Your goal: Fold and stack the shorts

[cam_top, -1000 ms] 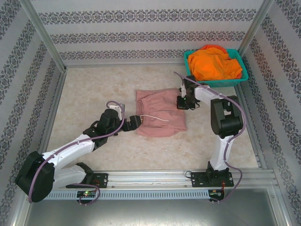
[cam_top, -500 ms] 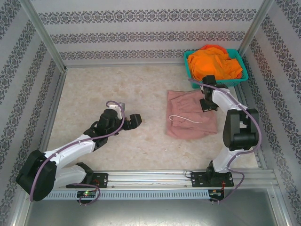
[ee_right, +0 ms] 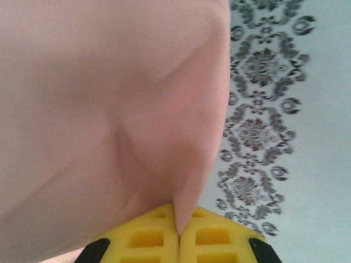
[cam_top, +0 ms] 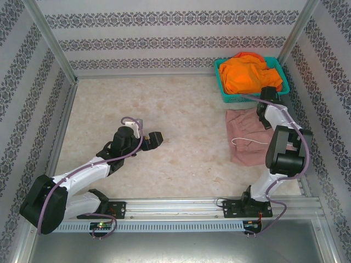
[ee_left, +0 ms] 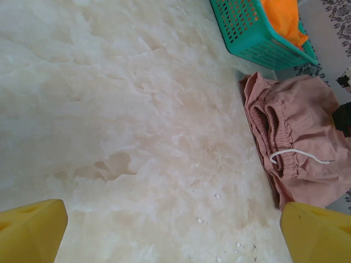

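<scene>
Tool on the left: way off to the left of the teal basket and closer to the arm bases than it is, hanging over bare worktop. Jaws are spread wide with nothing between them. On its own wrist cam there's a yellow finger in each bottom corner and just plain surface in the gap.
Worktop: pale, marble-look. A few tiny specks show up close on the left wrist cam, well short of the basket.
Pink shorts: lying on the worktop just on the near side of the basket, pretty much under its front wall. They look roughly flat, with the gathered waistband along their left edge, running away from the basket. Honestly can't tell if the cloth actually touches the basket or just sits right beside it.
Drawstring: white, looped loosely across the pink cloth at the end of the waistband farthest from the basket.
Basket: teal plastic mesh, parked in the far right corner of the worktop.
Orange shorts: inside the basket, bunched up in a heap that rises above the rim.
Red-orange cloth: a redder bit peeking out behind the orange heap at the basket's far rim. Can't make out more than that.
Tool on the right: right at the basket's near right corner, over the pink shorts. Yellow fingers are pressed together with a fold of the pink cloth pinched between them.
Patterned wall: blurry floral print off to the side of the pinched cloth on the right wrist cam.
</scene>
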Motion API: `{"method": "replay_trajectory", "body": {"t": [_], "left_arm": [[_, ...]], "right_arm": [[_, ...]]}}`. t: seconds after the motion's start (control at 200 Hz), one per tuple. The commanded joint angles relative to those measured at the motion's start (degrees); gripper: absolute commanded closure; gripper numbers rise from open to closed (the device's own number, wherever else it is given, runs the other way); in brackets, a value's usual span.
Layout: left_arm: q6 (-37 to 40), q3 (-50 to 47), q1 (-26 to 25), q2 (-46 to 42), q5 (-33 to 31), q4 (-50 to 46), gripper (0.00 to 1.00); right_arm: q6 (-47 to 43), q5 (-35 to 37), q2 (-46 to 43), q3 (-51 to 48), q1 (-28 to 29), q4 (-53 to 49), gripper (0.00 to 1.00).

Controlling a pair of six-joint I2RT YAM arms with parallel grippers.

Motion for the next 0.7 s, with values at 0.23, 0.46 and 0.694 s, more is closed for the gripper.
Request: {"method": "replay_trajectory", "body": {"t": [0.23, 0.46, 0.694], "left_arm": [[-0.2, -1.2, 1.1, -1.1, 0.4, 1.5, 0.00], [-0.3, -0.1, 1.1, -1.7, 0.8, -0.5, 0.00], [-0.6, 0.8, 1.1, -3.5, 0.0, -3.1, 0.00]], "right_arm": [[13.1, -10.4, -4.2, 10.0, 1.2, -6.5, 0.10], [30.2, -29.1, -6.9, 19.7, 8.0, -3.4, 0.09], [35.0, -30.0, 14.1, 43.4, 9.0, -6.8, 0.15]]}}
